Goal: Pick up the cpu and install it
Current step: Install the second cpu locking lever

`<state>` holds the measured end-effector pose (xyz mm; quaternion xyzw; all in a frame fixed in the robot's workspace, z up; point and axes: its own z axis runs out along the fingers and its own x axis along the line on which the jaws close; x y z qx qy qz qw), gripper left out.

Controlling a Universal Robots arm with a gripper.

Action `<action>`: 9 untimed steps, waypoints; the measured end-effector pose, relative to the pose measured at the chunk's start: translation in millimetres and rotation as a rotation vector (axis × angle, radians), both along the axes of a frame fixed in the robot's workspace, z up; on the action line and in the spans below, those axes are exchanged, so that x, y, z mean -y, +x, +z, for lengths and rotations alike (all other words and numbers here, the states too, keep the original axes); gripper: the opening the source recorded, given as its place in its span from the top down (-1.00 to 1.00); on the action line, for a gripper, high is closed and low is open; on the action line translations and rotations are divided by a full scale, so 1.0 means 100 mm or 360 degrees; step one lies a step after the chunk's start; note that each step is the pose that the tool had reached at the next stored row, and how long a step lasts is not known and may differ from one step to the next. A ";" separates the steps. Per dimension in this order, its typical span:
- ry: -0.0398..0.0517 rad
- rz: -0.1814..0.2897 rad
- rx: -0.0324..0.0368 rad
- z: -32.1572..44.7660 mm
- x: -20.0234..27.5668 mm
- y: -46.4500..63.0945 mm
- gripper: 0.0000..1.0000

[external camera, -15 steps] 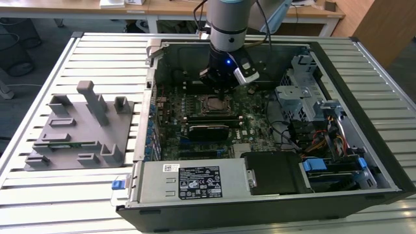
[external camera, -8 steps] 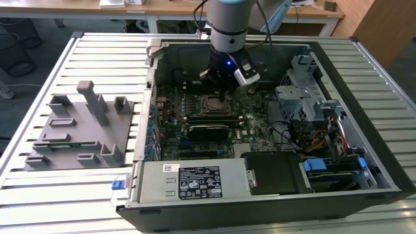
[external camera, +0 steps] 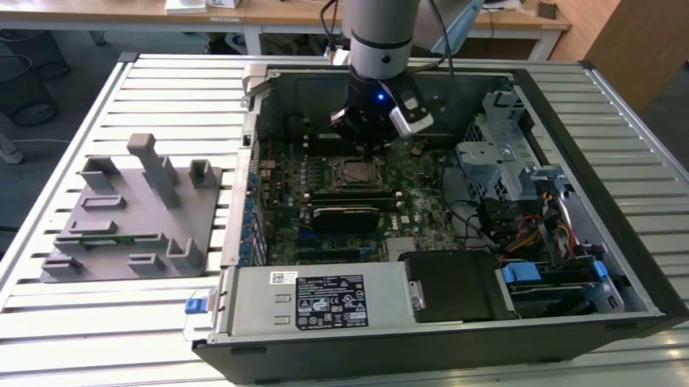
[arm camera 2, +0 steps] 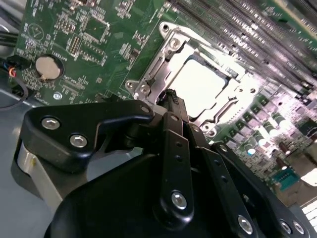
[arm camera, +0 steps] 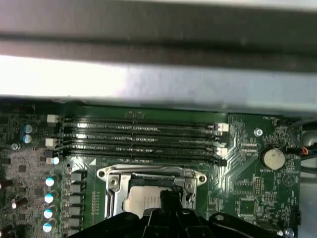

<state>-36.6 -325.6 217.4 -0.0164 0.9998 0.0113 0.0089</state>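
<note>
The cpu (arm camera 2: 198, 84) is a shiny silver square lying flat inside the metal socket frame (arm camera 2: 153, 74) on the green motherboard (external camera: 404, 173). In the first wrist view the cpu (arm camera: 141, 203) shows partly behind the black fingers. In the exterior view the socket with the cpu (external camera: 356, 172) sits near the middle of the open computer case. My gripper (external camera: 372, 145) hangs just above the socket's far edge. Its fingertips (arm camera 2: 172, 95) are pressed together with nothing between them, at one edge of the cpu.
Several memory slots (arm camera: 138, 136) run beside the socket, and a coin battery (arm camera: 272, 158) lies on the board. The case wall (external camera: 377, 74) stands close behind the arm. A grey parts fixture (external camera: 129, 214) rests on the slatted table at the exterior view's left. A power supply (external camera: 323, 298) fills the case front.
</note>
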 end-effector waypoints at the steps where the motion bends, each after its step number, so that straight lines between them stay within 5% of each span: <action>1: 0.0000 0.0000 0.0000 0.000 0.018 0.00 0.79; 9: 0.0000 0.0000 -0.0001 -0.011 0.153 0.00 0.79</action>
